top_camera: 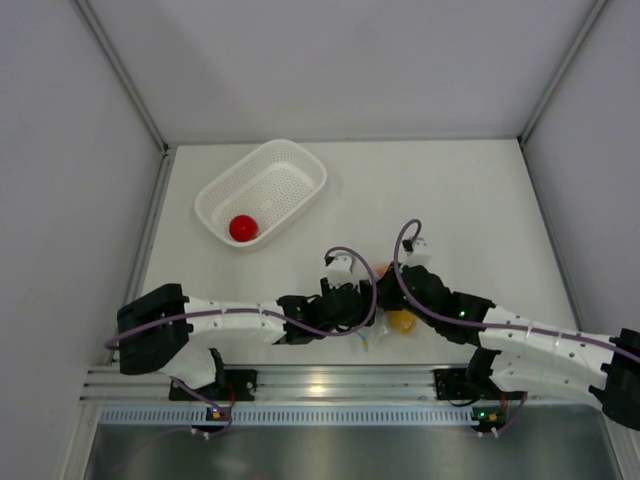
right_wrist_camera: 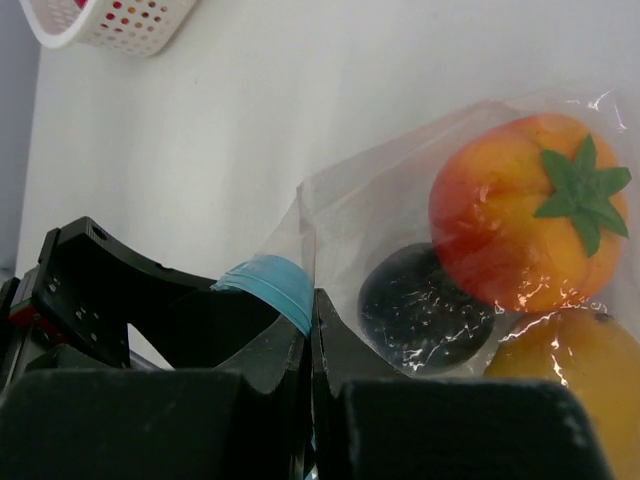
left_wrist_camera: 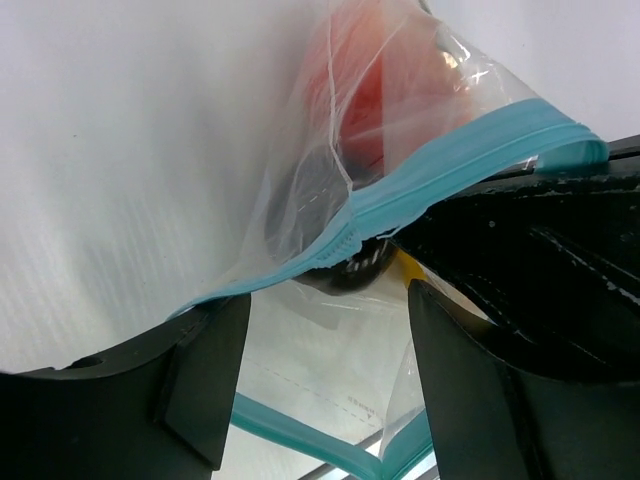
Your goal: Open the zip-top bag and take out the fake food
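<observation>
Zip-top bag [top_camera: 388, 322] at near centre of table [top_camera: 480, 200], between both wrists. Right gripper [right_wrist_camera: 310, 325] clenched on blue zip strip [right_wrist_camera: 265, 280]. Strip's long axis crosses left gripper [left_wrist_camera: 318, 315]: jaws apart, bag's lower lip between them, so left arm judged nearer free lip. Fake food [right_wrist_camera: 515, 225] inside bag, beyond strip. Red ball [top_camera: 243, 228] in basket [top_camera: 290, 160].

white table [top_camera: 450, 200], top view. far left: a white perforated basket [top_camera: 285, 175] stands on it, a red ball [top_camera: 243, 227] inside. near the front edge, centre: a clear zip-top bag [right_wrist_camera: 340, 210] rests on it, enclosing a tomato [right_wrist_camera: 520, 210], a dark piece [right_wrist_camera: 420, 305] and a yellow piece [right_wrist_camera: 570, 380].
</observation>
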